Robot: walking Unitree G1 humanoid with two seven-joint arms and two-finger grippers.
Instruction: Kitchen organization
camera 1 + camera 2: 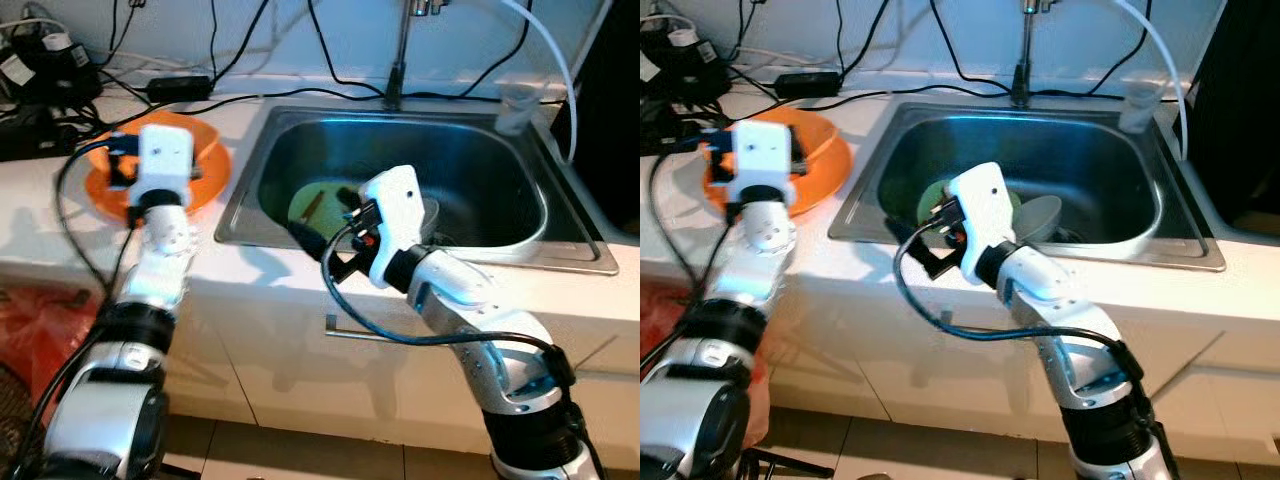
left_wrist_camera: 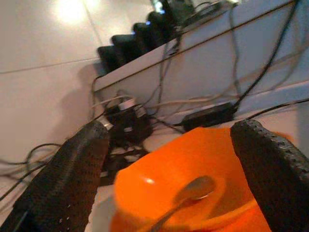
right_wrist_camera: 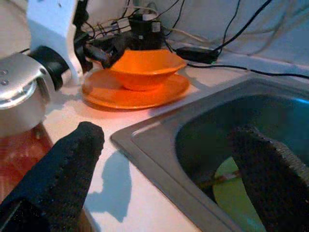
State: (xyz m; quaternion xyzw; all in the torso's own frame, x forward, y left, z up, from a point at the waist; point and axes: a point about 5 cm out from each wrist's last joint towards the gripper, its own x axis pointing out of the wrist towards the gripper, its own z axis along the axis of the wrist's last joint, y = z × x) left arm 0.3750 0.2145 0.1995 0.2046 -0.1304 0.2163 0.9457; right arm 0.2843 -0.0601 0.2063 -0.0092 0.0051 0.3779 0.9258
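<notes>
Left claw (image 2: 169,159) spread open at orange bowl (image 2: 193,188) holding spoon (image 2: 186,195); right claw (image 3: 164,169) open over sink (image 1: 400,150) rim; cables (image 1: 60,60) crowd desk (image 1: 40,220).

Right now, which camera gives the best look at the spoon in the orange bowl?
The left wrist view: the spoon lies inside the orange bowl, close up. The right wrist view shows the bowl from outside; in the eye views the left arm covers it.

Behind the counter's back edge you've got tangled black cables (image 1: 240,50) and a black power adapter (image 1: 180,87); at the far left corner, black chargers (image 1: 45,60); a white hose (image 1: 555,60) arcs right.
</notes>
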